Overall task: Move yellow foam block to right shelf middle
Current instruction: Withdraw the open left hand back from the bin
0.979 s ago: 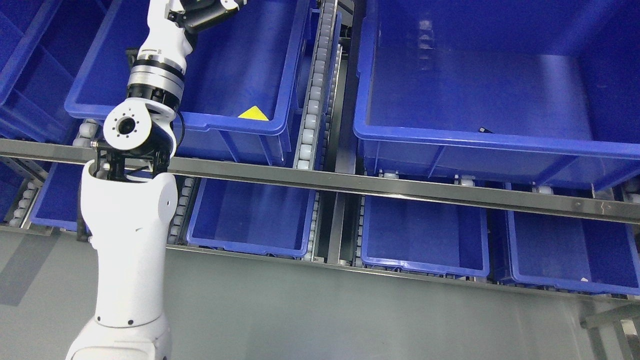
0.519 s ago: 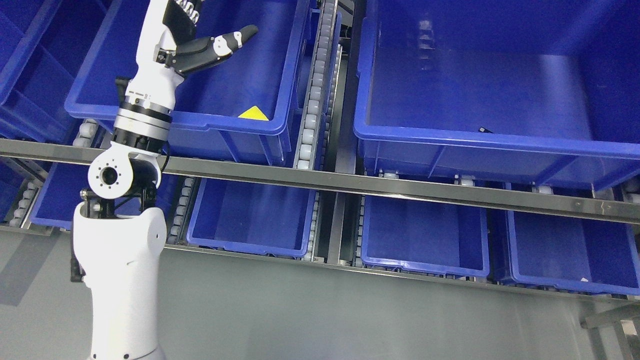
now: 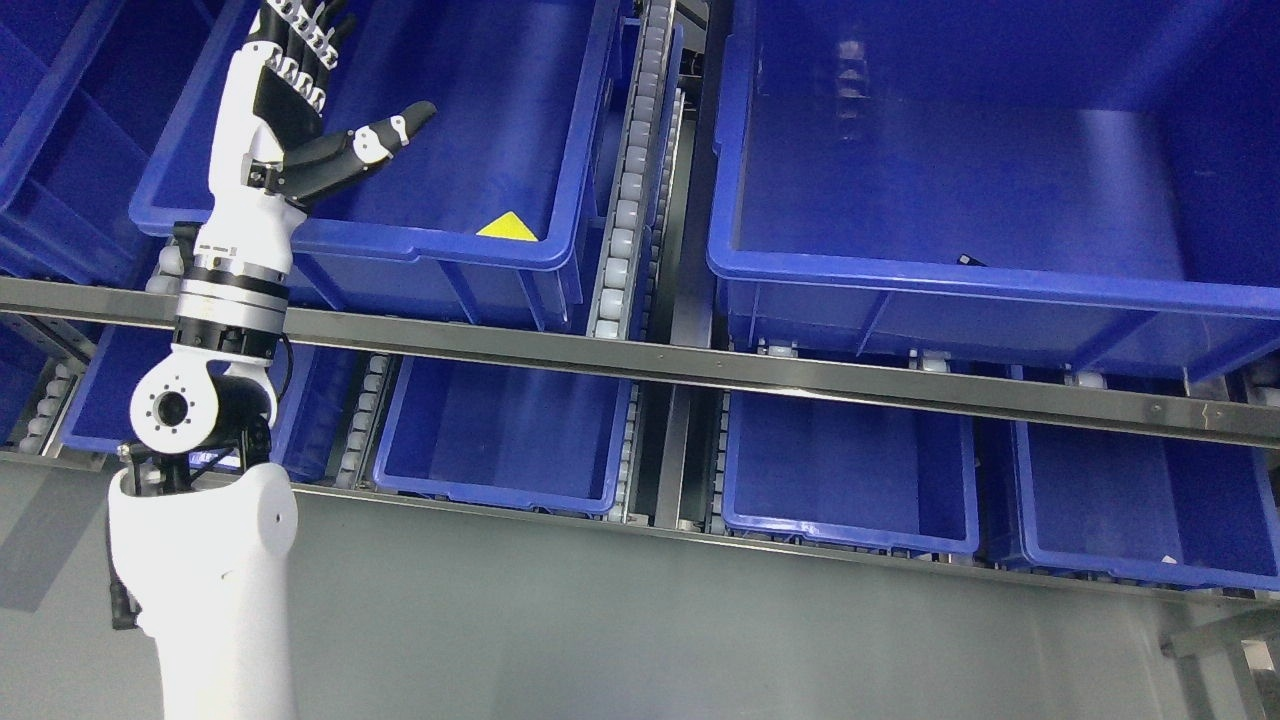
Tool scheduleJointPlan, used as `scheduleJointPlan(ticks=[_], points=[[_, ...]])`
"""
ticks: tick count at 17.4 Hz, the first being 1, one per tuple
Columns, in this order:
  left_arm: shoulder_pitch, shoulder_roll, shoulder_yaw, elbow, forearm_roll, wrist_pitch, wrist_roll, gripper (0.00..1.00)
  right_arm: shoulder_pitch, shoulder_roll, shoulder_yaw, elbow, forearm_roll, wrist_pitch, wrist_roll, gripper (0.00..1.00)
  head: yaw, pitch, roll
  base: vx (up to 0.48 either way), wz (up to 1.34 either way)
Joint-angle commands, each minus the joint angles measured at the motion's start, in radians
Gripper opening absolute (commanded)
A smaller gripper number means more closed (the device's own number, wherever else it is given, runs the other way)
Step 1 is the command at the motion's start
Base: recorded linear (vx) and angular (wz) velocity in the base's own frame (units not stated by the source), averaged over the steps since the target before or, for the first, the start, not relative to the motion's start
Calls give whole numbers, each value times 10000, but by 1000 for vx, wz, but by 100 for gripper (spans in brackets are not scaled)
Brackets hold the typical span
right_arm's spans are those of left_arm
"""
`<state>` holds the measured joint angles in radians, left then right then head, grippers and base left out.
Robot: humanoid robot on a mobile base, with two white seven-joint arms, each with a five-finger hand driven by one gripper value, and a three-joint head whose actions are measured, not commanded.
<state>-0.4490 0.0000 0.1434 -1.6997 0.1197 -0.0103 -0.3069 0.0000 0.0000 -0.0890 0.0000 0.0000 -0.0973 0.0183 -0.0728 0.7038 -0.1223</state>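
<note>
- A large blue bin (image 3: 960,270) sits on the upper shelf at the right.
- A steel rail (image 3: 700,368) runs along the shelf's front edge.
- A strip of white rollers (image 3: 625,200) stands between the upper bins.
- Several smaller blue bins (image 3: 850,530) line the lower shelf.
- A grey floor (image 3: 650,630) lies below.

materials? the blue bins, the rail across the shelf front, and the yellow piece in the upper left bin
Blue bins: look like moulded plastic, glossy; soft glare on the walls and rounded rims.
Rail: looks like metal, brushed grey, with a dull sheen and small fastener holes.
Yellow foam block: only a matte corner shows above the rim; no glare, consistent with foam, but not certain from this view.
</note>
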Motion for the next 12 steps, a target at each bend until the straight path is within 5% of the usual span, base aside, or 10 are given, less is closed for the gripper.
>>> scheduleJointPlan(ticks=[1,12], points=[[57,175,546,-138,-1,210,17,100,-30,-175,0,-175,0,6,1,100,0,0,0,0,0],[-403,175,-1032,-138,-1,271,922,100,-30,-175,0,-175,-15,6,1,100,0,0,0,0,0]])
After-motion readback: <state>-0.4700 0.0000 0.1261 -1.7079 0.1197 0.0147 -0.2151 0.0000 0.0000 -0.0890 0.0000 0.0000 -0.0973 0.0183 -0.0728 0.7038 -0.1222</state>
